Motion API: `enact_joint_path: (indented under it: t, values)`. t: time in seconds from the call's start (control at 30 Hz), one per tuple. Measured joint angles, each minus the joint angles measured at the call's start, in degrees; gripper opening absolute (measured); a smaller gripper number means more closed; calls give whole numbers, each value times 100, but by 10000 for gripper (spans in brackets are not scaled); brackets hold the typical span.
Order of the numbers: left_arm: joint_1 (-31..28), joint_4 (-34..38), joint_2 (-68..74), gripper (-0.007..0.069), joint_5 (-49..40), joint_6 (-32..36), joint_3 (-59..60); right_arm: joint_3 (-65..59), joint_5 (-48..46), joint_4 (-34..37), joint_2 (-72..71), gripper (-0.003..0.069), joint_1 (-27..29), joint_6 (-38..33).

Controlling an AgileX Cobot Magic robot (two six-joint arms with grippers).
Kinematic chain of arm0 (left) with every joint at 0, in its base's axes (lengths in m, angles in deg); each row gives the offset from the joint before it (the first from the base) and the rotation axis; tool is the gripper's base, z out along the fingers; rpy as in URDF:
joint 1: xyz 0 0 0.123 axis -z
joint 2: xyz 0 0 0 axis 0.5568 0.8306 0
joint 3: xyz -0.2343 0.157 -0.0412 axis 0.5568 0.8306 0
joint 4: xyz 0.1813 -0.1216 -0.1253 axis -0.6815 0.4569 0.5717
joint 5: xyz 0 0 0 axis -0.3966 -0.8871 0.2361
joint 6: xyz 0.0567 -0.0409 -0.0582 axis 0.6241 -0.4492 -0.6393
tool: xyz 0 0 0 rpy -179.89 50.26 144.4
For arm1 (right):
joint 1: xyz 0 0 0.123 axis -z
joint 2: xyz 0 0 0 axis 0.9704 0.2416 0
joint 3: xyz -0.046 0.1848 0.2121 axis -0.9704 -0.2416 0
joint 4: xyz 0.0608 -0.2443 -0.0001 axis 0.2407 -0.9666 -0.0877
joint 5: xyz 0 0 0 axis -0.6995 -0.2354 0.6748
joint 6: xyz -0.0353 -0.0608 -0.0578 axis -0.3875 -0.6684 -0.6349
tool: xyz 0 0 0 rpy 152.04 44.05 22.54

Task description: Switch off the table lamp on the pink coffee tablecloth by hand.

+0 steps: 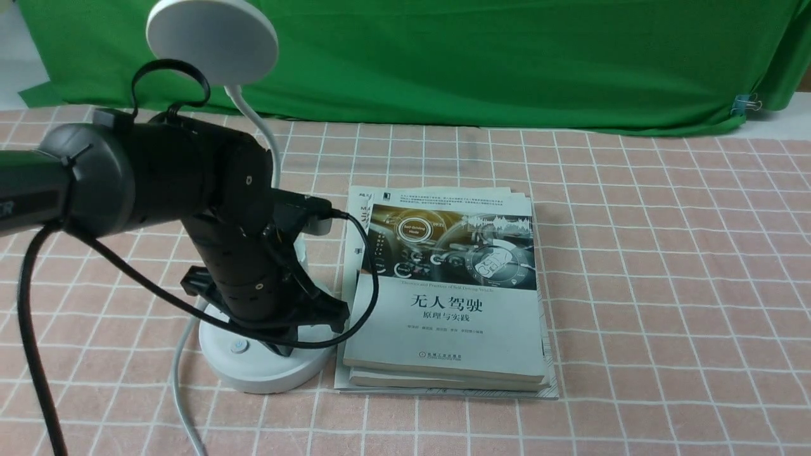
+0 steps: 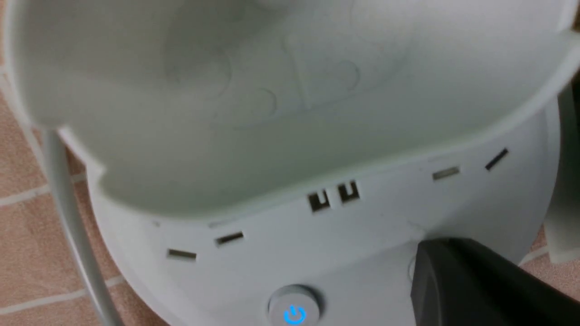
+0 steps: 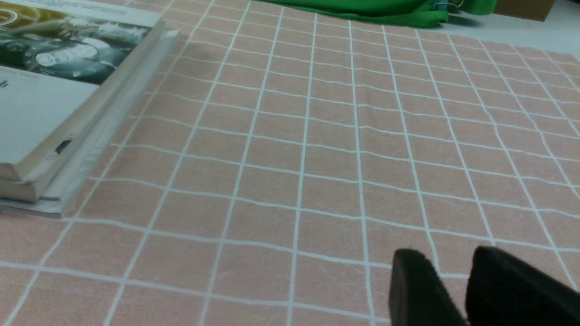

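The white table lamp stands at the left on the pink coffee tablecloth (image 1: 633, 285). Its disc head (image 1: 212, 38) is up high and its round base (image 1: 266, 373) is on the cloth. My left arm hides the cup holder in the front view. My left gripper (image 1: 304, 329) is shut and points down onto the base. In the left wrist view the gripper (image 2: 430, 260) rests over one button, next to a round button with a lit blue power sign (image 2: 293, 312). My right gripper (image 3: 453, 262) is held well above bare cloth, its jaws a narrow gap apart and empty.
A stack of books (image 1: 450, 304) lies right beside the lamp base, and it also shows in the right wrist view (image 3: 54, 90). The lamp's white cord (image 1: 180, 392) runs toward the front edge. A green backdrop cloth (image 1: 507, 63) hangs at the back.
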Motion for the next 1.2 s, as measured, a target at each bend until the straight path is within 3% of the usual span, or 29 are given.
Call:
enact_joint_path:
  t: [0.27,0.5,0.6,0.8,1.2]
  values:
    - [27,30,-1410,-6,212,-31,568,0,0,0,0,240,0,0]
    - [48,303,-4180,-6,1850,-44,2513,0,0,0,0,240,0,0]
    - [48,435,-5017,-6,2828,-44,3399,0,0,0,0,240,0,0]
    - [48,454,-6174,-4,3900,-44,4640,0,0,0,0,240,0,0]
    - [48,-243,-6539,-4,4087,-27,5228,0,0,5,0,240,0,0]
